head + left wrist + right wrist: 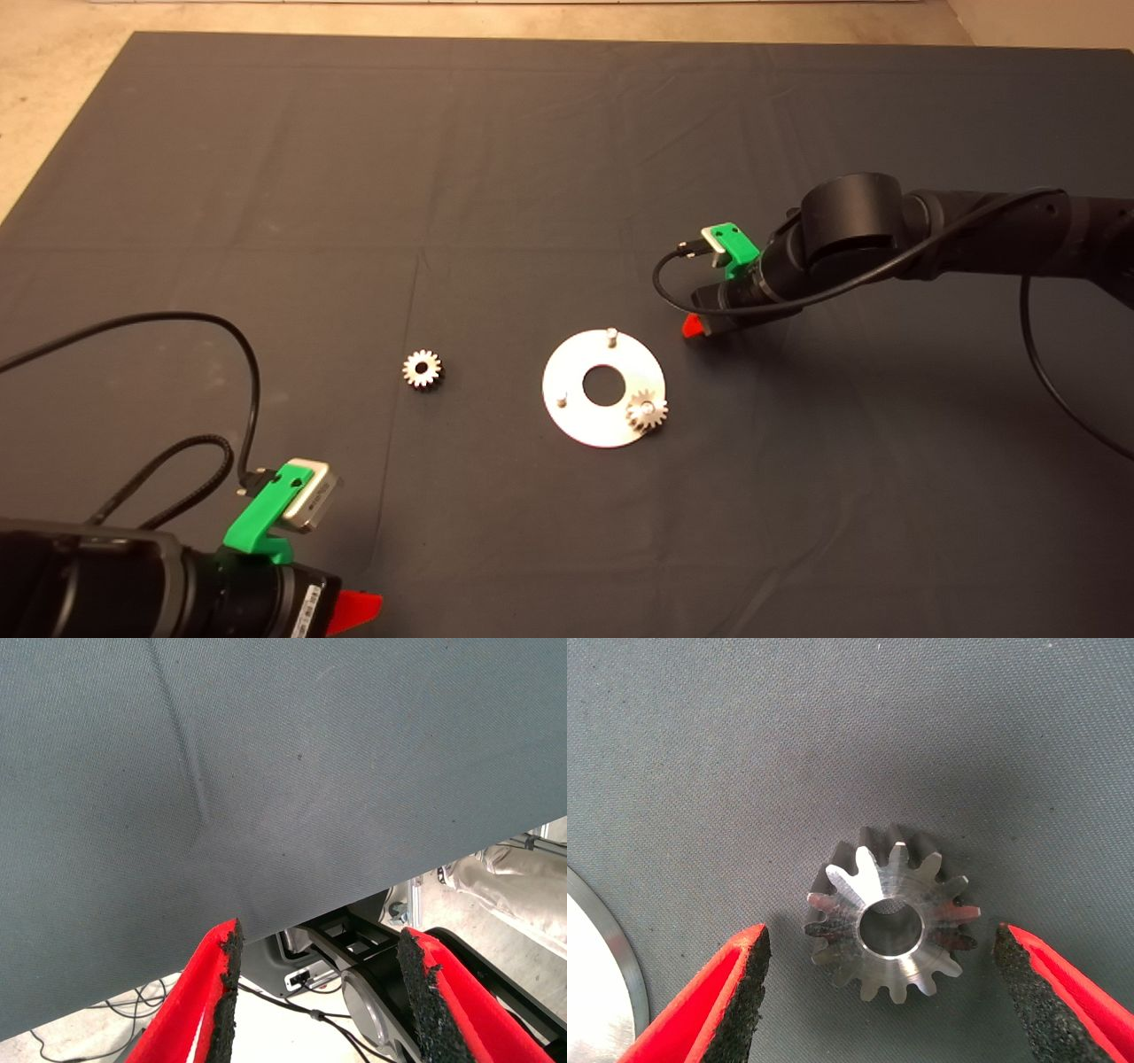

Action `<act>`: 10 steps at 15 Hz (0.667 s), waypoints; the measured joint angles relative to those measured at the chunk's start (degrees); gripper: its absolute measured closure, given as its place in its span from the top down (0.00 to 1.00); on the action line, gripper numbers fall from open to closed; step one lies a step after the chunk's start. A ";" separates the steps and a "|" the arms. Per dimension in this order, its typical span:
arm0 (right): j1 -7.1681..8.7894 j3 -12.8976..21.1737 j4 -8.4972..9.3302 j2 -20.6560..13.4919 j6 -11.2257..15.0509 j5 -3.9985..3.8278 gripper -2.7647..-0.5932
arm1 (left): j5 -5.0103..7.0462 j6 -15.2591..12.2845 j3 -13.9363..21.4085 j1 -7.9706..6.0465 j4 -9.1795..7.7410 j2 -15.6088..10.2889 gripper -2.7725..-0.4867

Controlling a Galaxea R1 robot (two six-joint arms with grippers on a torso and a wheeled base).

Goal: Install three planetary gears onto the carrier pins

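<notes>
Head view overhead, wrist views close above mat [266,177]

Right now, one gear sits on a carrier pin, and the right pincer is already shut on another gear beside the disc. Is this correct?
Not quite. The right pincer is open, its fingers apart on either side of the gear lying on the mat, as the right wrist view shows. One gear does sit on a pin of the disc.
</notes>
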 joint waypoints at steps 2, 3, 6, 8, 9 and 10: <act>0.00 -0.05 0.00 0.00 -0.05 0.00 0.54 | 0.00 0.00 0.00 0.00 0.00 0.02 0.30; 0.00 -0.06 0.00 0.00 -0.06 0.00 0.52 | 0.00 0.00 0.00 0.00 0.00 0.02 0.30; 0.00 -0.16 0.00 0.00 -0.11 0.00 0.45 | 0.00 0.00 0.00 0.00 0.00 0.00 0.30; 0.00 -0.28 0.00 0.00 -0.13 0.00 0.45 | 0.00 0.00 0.00 0.00 0.00 0.00 0.30; 0.00 -0.41 0.00 0.01 -0.13 0.02 0.45 | 0.00 0.00 0.00 0.00 0.00 0.01 0.30; 0.00 -0.69 -0.02 0.00 -0.13 0.02 0.45 | 0.00 0.00 0.00 0.00 0.00 0.00 0.30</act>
